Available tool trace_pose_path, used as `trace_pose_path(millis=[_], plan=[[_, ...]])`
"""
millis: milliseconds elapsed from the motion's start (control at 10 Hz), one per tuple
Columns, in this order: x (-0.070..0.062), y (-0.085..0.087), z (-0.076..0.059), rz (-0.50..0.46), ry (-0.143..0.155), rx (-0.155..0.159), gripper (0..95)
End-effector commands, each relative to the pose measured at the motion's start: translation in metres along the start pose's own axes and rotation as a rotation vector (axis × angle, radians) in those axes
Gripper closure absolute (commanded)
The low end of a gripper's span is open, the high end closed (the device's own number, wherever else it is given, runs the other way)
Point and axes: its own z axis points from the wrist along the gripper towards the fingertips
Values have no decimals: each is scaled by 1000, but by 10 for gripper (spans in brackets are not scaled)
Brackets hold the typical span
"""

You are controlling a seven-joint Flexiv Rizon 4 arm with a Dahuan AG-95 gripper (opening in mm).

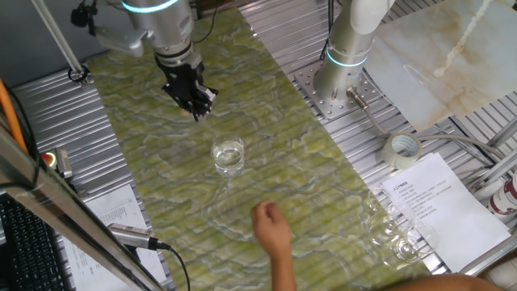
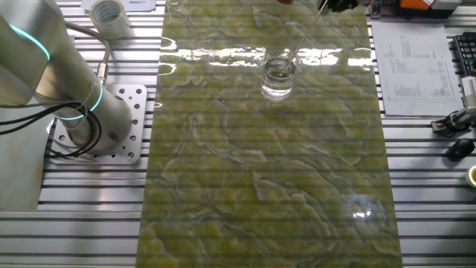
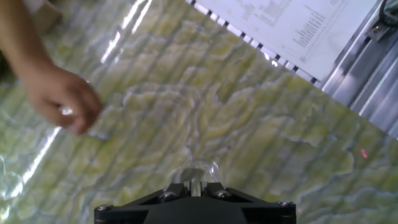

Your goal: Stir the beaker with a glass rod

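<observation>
The beaker [image 1: 229, 155] is a short clear glass standing upright in the middle of the green marbled mat; it also shows in the other fixed view [image 2: 278, 77]. My gripper [image 1: 196, 105] hangs to the beaker's far left, above the mat. In the hand view its jaws [image 3: 196, 186] stand almost together on a thin clear stick, the glass rod [image 3: 196, 177]. In the other fixed view the rod [image 2: 306, 33] is a faint slanted line running from the gripper down towards the beaker's rim. I cannot tell whether its tip is inside the beaker.
A person's hand [image 1: 271, 226] reaches over the near part of the mat and shows in the hand view [image 3: 62, 102]. A tape roll [image 1: 402, 148], printed paper [image 1: 432, 202] and a cluster of glass vessels [image 1: 396, 238] lie right. A second arm's base [image 1: 339, 81] stands behind.
</observation>
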Motion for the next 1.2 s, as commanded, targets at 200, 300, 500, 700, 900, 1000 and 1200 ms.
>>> trace_pose_path(millis=[200,300,500,700,900,1000,1200], plan=[[0,0,0,-86,68,89,950],[0,0,0,-79,88,77,950],[0,0,0,-62,111,71,950],[0,0,0,-32,139,49,950],[0,0,0,-16,145,28,950],[0,0,0,2,127,11,950],[-1,1,-1,18,90,-11,950]])
